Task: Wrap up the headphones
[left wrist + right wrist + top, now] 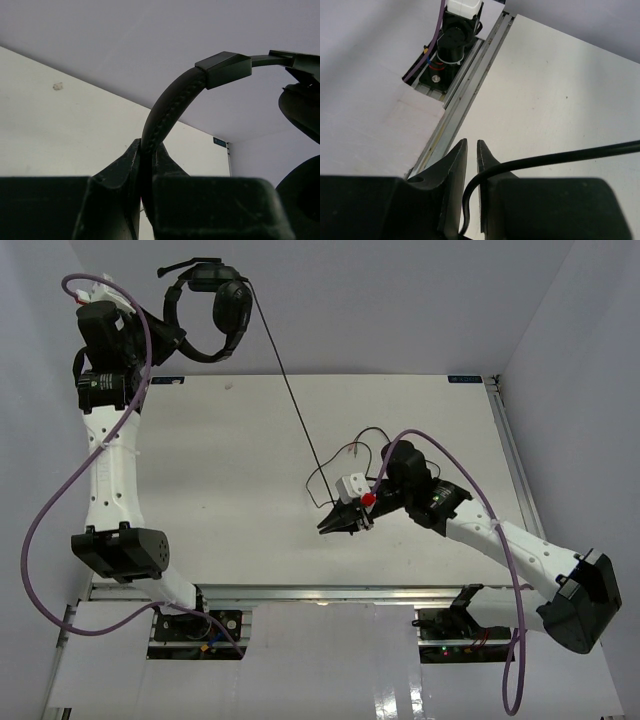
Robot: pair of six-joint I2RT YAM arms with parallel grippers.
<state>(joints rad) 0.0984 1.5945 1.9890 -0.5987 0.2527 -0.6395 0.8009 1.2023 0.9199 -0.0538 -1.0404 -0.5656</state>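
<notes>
My left gripper (pixel 166 340) is raised high at the back left, shut on the headband (pixel 190 348) of the black headphones (pixel 232 312). The left wrist view shows the stitched headband (pixel 170 105) pinched between the jaws of that gripper (pixel 147 145), with an earcup (pixel 300 110) at the right edge. The thin black cord (pixel 290 390) runs taut down to my right gripper and loops beside it. In the right wrist view the cord (pixel 560 156) passes between the nearly touching jaws of the right gripper (pixel 472 142), well above the table.
The white table (pixel 200 490) is walled by grey panels at the back and both sides. A metal rail (pixel 470 85) lines its near edge, with an arm base (pixel 452 37) and purple cable in front of it. Another rail (pixel 515 470) runs along the right edge.
</notes>
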